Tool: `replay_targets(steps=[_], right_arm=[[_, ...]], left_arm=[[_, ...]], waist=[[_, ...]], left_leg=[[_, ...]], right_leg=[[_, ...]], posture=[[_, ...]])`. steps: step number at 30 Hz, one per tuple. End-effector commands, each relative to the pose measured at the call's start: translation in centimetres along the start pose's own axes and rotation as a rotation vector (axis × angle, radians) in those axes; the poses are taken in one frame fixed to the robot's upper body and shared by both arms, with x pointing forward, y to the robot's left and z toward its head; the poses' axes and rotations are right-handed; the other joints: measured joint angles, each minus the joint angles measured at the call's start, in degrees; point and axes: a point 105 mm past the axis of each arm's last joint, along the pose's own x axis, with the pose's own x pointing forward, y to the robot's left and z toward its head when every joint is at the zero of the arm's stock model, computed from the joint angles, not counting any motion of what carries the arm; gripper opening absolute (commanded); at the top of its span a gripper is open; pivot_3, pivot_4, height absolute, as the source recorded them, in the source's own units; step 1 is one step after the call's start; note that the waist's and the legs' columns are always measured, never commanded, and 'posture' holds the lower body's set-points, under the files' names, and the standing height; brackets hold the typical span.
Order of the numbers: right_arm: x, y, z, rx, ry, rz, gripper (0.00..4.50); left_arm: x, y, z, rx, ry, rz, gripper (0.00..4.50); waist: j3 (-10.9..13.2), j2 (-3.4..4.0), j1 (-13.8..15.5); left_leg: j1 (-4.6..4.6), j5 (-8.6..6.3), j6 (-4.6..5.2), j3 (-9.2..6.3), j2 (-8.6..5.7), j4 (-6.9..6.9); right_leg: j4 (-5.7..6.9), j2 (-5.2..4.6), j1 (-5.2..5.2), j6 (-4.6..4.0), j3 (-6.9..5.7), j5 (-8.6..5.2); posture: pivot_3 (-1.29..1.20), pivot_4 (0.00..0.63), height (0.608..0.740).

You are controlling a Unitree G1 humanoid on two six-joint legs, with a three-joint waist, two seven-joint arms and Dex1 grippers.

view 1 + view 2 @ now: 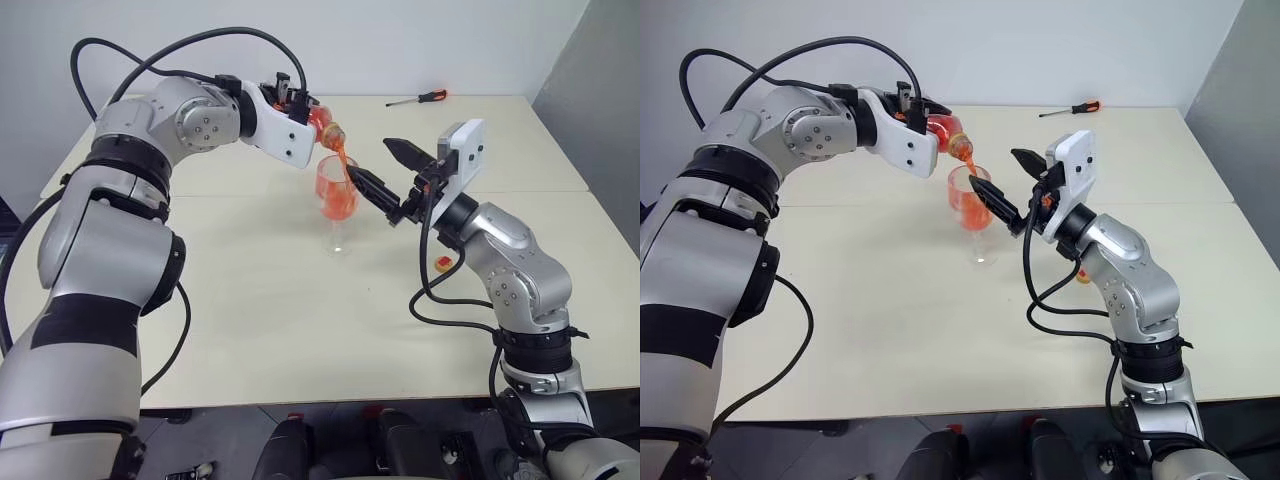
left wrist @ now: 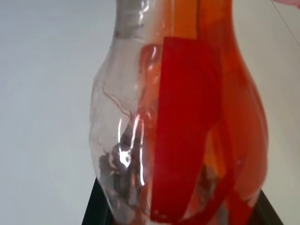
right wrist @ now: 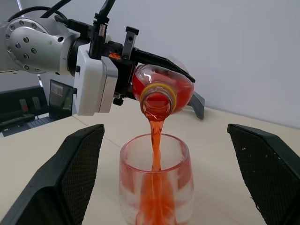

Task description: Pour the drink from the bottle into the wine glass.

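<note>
My left gripper [image 1: 303, 108] is shut on the bottle [image 1: 322, 124] and holds it tipped over, mouth down, above the wine glass [image 1: 337, 203]. The red drink [image 3: 154, 138] runs in a thin stream from the bottle's open neck into the bowl, which is partly full of red liquid. The wine glass stands upright on the table [image 1: 300, 330]. Close beside the bowl, on the right, my right gripper [image 1: 369, 158] is open and holds nothing. In the right wrist view its fingers [image 3: 70, 178] stand wide on either side of the glass. The left wrist view looks at the bottle [image 2: 187, 117] from very close.
The yellow-and-red cap [image 1: 443, 263] lies on the table just right of the glass, under my right forearm. A red-handled screwdriver [image 1: 420, 98] lies at the far right of the table. Behind the table is a white wall.
</note>
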Motion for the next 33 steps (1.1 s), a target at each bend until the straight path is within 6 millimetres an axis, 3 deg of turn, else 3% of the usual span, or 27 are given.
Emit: replay_targets(steps=[1, 33], right_arm=[[-0.14, 0.4, 1.33, -0.04, -0.038, 0.015, 4.5], [-0.02, 0.36, 1.04, -0.035, -0.021, 0.03, 4.5]], left_arm=[[-0.87, 2.51, -0.35, 0.027, 0.014, 0.072, 1.19], [-0.97, 1.67, -0.73, 0.036, 0.028, 0.057, 1.19]], waist=[[0.0, 0.0, 0.0], [0.0, 0.0, -0.01]], left_leg=[[0.0, 0.0, 0.0, 0.0, 0.0, 0.0], [0.0, 0.0, 0.0, 0.02, 0.0, 0.03]], right_leg=[[0.0, 0.0, 0.0, 0.0, 0.0, 0.0], [0.03, 0.0, -0.01, 0.0, 0.01, 0.0]], posture=[[0.0, 0.15, 0.74], [0.0, 0.15, 0.74]])
